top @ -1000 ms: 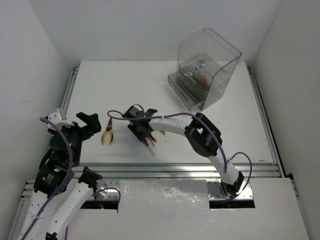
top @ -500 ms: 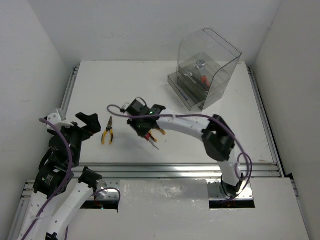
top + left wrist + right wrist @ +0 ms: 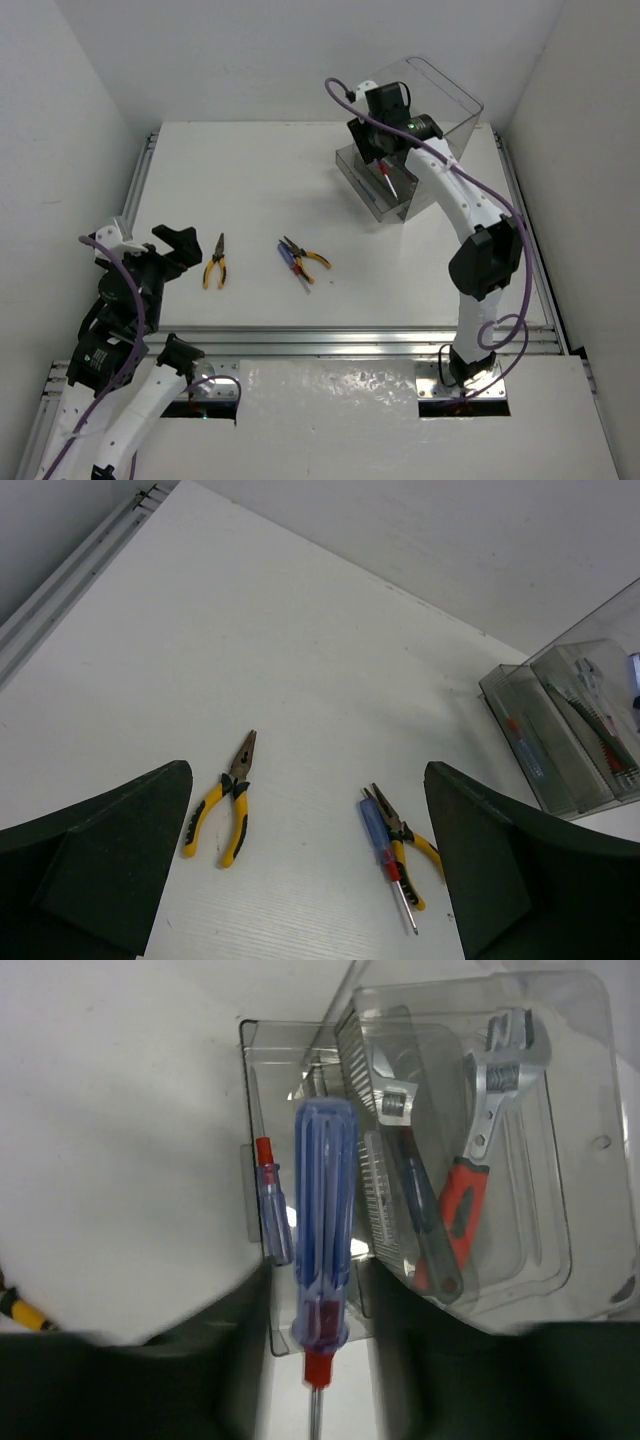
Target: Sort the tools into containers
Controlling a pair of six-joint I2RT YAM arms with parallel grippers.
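My right gripper (image 3: 375, 148) (image 3: 315, 1270) hovers over the containers (image 3: 365, 185), a stack of clear trays (image 3: 250, 1090) in a tall clear box (image 3: 440, 110). A blue-handled screwdriver (image 3: 322, 1220) stands between its fingers, and a gap shows on each side of the handle. Inside the trays lie a red-handled wrench (image 3: 468, 1200), a black-handled wrench (image 3: 410, 1180) and a small screwdriver (image 3: 272, 1210). On the table remain yellow pliers (image 3: 215, 268) (image 3: 228, 800), a second pair of pliers (image 3: 310, 258) (image 3: 405, 845) and a blue screwdriver (image 3: 292, 262) (image 3: 378, 830). My left gripper (image 3: 150, 245) (image 3: 305, 780) is open at the near left.
White walls close in the table at the back and on both sides. A metal rail (image 3: 140, 180) borders the left edge and another rail (image 3: 350, 335) runs along the front. The box's curved cover is raised over the trays.
The right arm swung from the table's middle up to the containers, bringing a blue-handled screwdriver with it. The left arm and the left pliers have not moved.
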